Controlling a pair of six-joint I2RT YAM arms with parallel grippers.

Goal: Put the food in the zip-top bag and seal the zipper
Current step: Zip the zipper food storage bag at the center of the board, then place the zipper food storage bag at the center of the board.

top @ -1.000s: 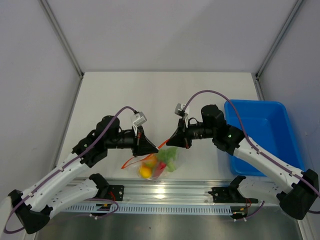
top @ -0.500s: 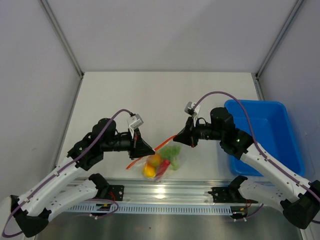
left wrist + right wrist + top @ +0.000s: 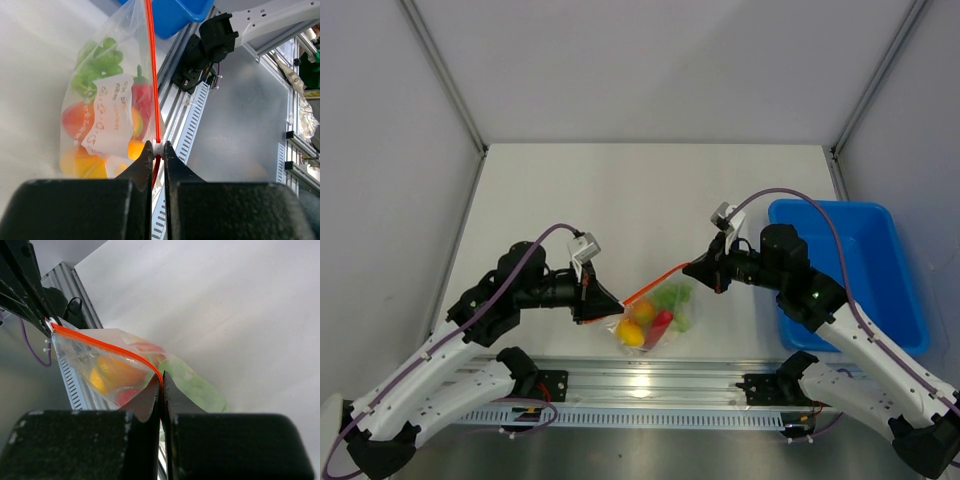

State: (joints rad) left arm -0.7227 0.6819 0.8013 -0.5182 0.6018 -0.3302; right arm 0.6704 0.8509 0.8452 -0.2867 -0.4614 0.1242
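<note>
Top external view: zip-top bag (image 3: 658,318) strung between two end effectors over the near middle of the counter (image 3: 650,190).

Left end effector (image 3: 607,307) has its jaws pinched together on the slider near the left end of the zipper (image 3: 655,285), and the right end effector (image 3: 693,268) is clamped on the right end. The orange-red strip runs as one taut line between them, rising toward the far right. Inside the clear bag below it sits the food: an orange-yellow fruit (image 3: 632,336) to the near left, a red chili pepper (image 3: 660,322) in the middle and a green bumpy bunch (image 3: 676,298) to the far right. A blue bin (image 3: 850,270) stands well apart on the right.
</note>
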